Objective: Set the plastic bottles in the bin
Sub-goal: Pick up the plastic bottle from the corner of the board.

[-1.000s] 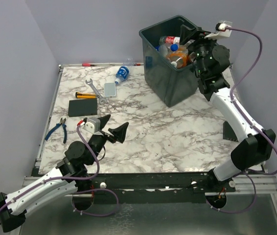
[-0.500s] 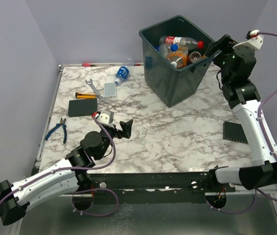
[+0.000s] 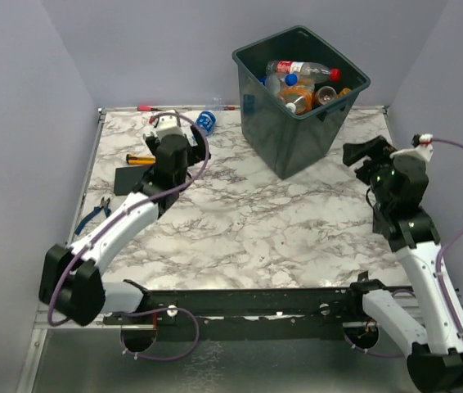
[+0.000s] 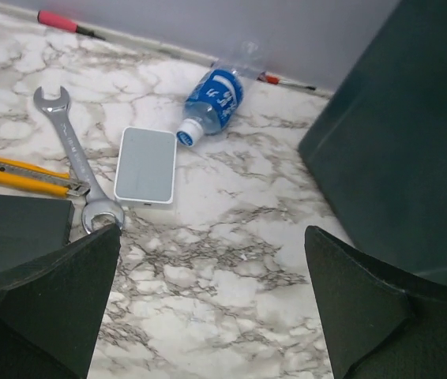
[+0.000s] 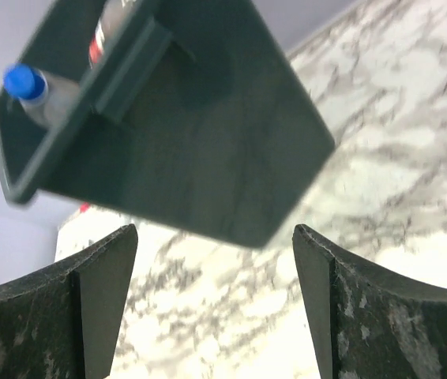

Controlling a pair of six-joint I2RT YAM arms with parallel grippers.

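One clear plastic bottle with a blue label (image 3: 206, 123) lies on its side on the marble table at the far left, near the back wall. In the left wrist view this bottle (image 4: 215, 99) lies ahead, cap toward me. My left gripper (image 3: 181, 151) (image 4: 212, 233) is open and empty, still well above and short of it. The dark bin (image 3: 297, 123) stands at the back right with several bottles (image 3: 298, 70) inside. My right gripper (image 3: 362, 155) (image 5: 215, 230) is open and empty, to the right of the bin (image 5: 200, 142), facing its wall. A blue-capped bottle (image 5: 22, 80) shows inside.
A wrench (image 4: 73, 158), a white-grey slab (image 4: 146, 166), a yellow utility knife (image 4: 18, 174) and a black slab (image 4: 10, 229) lie by my left gripper. A red screwdriver (image 4: 65, 22) lies by the back wall. Pliers (image 3: 96, 214) lie at the left edge.
My left arm has swung from the near front to the far left, toward the blue-labelled bottle. My right gripper has pulled back from over the bin and come down to its right.
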